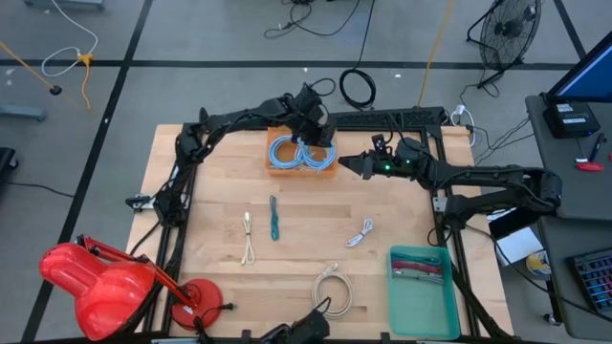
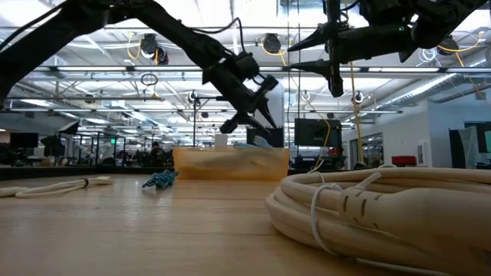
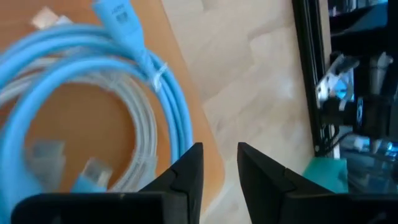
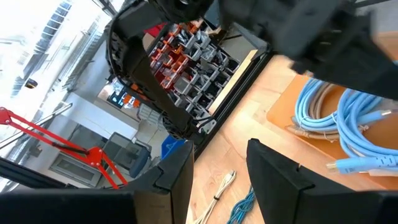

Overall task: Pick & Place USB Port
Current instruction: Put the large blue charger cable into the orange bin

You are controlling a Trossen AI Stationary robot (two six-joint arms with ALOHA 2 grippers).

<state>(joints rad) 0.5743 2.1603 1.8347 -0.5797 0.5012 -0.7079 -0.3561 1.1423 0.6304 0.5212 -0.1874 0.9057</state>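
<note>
An orange tray (image 1: 330, 170) at the table's far middle holds coiled light-blue cables (image 1: 287, 153) and a pale grey one (image 3: 134, 134), all resting on its floor. My left gripper (image 1: 318, 137) hovers above the tray's right part, open with a narrow gap and nothing between the fingers; in its wrist view (image 3: 221, 165) the fingers stand over the tray's edge beside the blue coil (image 3: 168, 93). My right gripper (image 1: 344, 163) floats just right of the tray, pointing toward it, open and holding nothing (image 4: 221, 165).
Loose cables lie on the wood: a white one (image 1: 249, 234), a teal braided one (image 1: 274, 218), a small white one (image 1: 360, 232) and a cream coil (image 1: 333, 287) near the front edge. A teal bin (image 1: 397, 306) sits front right, a red lamp (image 1: 96, 282) front left.
</note>
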